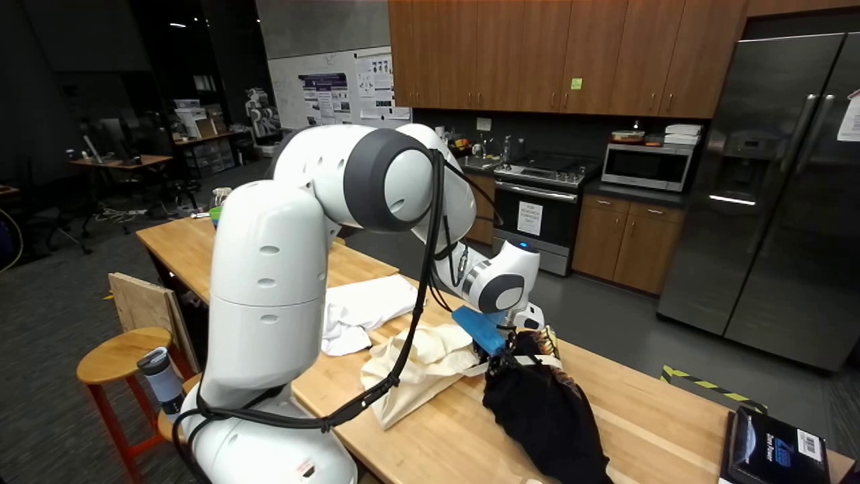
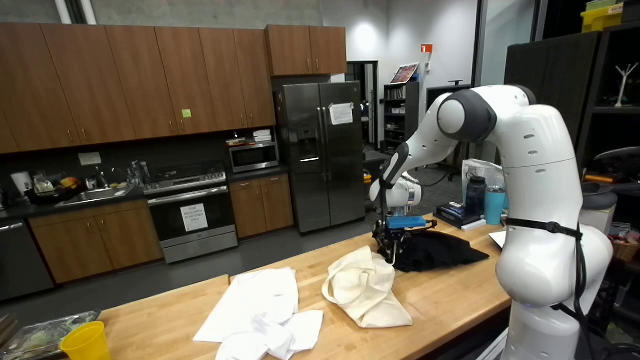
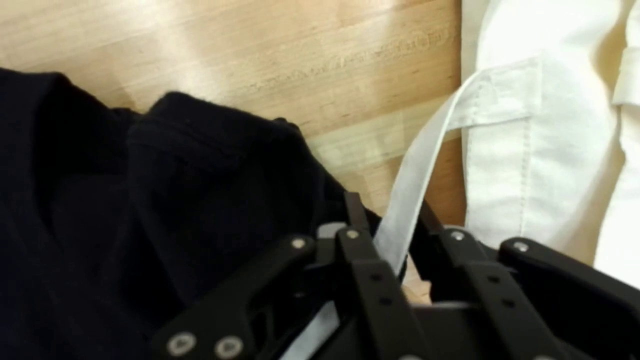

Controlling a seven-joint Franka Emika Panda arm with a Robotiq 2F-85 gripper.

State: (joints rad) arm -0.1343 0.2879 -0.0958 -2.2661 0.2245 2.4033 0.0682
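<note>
My gripper is low over the table, with its two black fingers apart. It also shows in both exterior views, beside black cloth. A pale flat strap runs between the fingers, and more of it shows behind the left finger. The strap is sewn to a cream cloth bag, which lies crumpled on the table in both exterior views. In an exterior view the strap crosses the black cloth. The black cloth fills the left of the wrist view.
A crumpled white cloth lies on the wooden table beyond the bag. A black box, a dark bottle and a blue tumbler stand past the black cloth. A yellow cup stands at the far end.
</note>
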